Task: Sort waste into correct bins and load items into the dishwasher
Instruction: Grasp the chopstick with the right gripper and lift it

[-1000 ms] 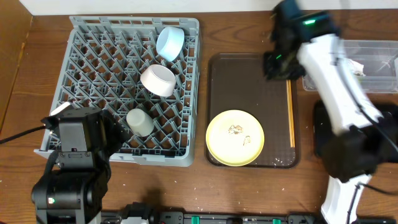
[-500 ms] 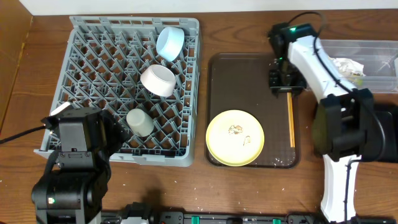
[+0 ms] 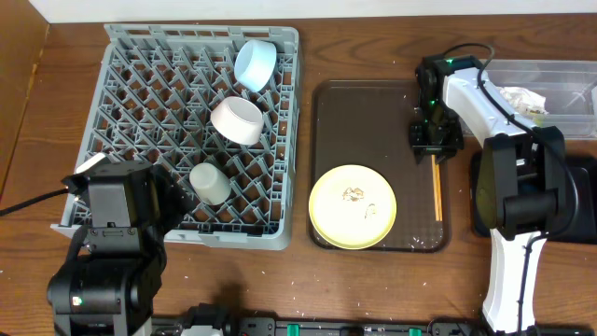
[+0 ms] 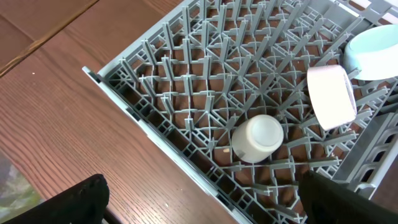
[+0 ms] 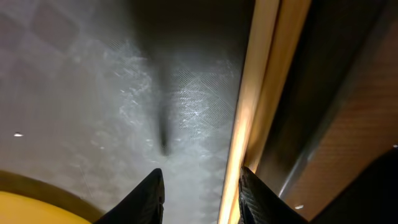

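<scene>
A pair of wooden chopsticks point(image 3: 435, 185) lies along the right side of the brown tray point(image 3: 368, 117). A yellow plate point(image 3: 353, 206) with food scraps sits at the tray's front. My right gripper point(image 3: 435, 140) is low over the far end of the chopsticks. In the right wrist view it point(image 5: 202, 196) is open, with the chopsticks point(image 5: 258, 93) just inside its right finger. My left gripper point(image 4: 205, 205) is open and empty over the near edge of the grey dish rack point(image 3: 131, 56).
The rack holds a blue bowl point(image 3: 254, 63), a white bowl point(image 3: 237, 120) and a pale cup point(image 3: 210, 184). A clear bin point(image 3: 560, 79) with waste stands at the back right. A dark bin point(image 3: 478, 201) is right of the tray.
My right gripper has moved from the tray's far right corner toward the front and come down over the far end of the chopsticks. The left arm has not moved.
</scene>
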`<state>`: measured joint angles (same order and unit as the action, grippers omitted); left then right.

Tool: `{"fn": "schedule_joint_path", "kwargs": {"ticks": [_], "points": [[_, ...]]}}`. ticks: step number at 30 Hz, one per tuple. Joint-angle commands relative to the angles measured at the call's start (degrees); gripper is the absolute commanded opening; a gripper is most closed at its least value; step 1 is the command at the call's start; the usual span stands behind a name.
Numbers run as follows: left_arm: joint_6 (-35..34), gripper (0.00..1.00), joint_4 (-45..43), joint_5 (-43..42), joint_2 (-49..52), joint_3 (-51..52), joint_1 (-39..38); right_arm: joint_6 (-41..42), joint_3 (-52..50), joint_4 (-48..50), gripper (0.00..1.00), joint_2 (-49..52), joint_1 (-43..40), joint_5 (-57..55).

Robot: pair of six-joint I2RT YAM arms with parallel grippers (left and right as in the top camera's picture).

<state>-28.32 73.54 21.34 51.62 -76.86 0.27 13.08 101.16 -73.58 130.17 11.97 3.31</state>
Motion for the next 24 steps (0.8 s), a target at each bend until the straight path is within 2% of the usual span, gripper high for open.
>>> {"fn": "schedule_joint_path", "kwargs": {"ticks": [1, 9, 11, 12, 18, 21, 24], "points": [[-0.1, 0.98, 0.2, 0.6, 0.0, -0.6, 0.2, -1.0, -1.1, 1.1, 0.38, 0.4, -0.4, 0.7], [-0.1, 0.98, 0.2, 0.5, 0.0, -0.6, 0.2, -2.0, -4.5, 3.9, 0.38, 0.4, -0.3, 1.4], [-0.1, 0.98, 0.2, 0.5, 0.0, -0.6, 0.2, -1.3, -6.1, 5.3, 0.20, 0.4, -0.2, 1.5], [-0.1, 0.98, 0.2, 0.5, 0.0, -0.6, 0.2, -0.6, -6.6, 5.9, 0.01, 0.4, -0.2, 1.5], [-0.1, 0.98, 0.2, 0.5, 0.0, -0.6, 0.2, 0.3, -4.3, 4.5, 0.01, 0.0, -0.2, 1.7], [-0.1, 0.98, 0.2, 0.5, 0.0, -0.6, 0.2, 0.3, 3.3, -1.1, 0.01, -0.6, -0.2, 3.8], [-0.1, 0.98, 0.2, 0.6, 0.0, -0.6, 0.2, 0.1, 11.7, -5.2, 0.01, -0.9, -0.1, 11.4]]}}
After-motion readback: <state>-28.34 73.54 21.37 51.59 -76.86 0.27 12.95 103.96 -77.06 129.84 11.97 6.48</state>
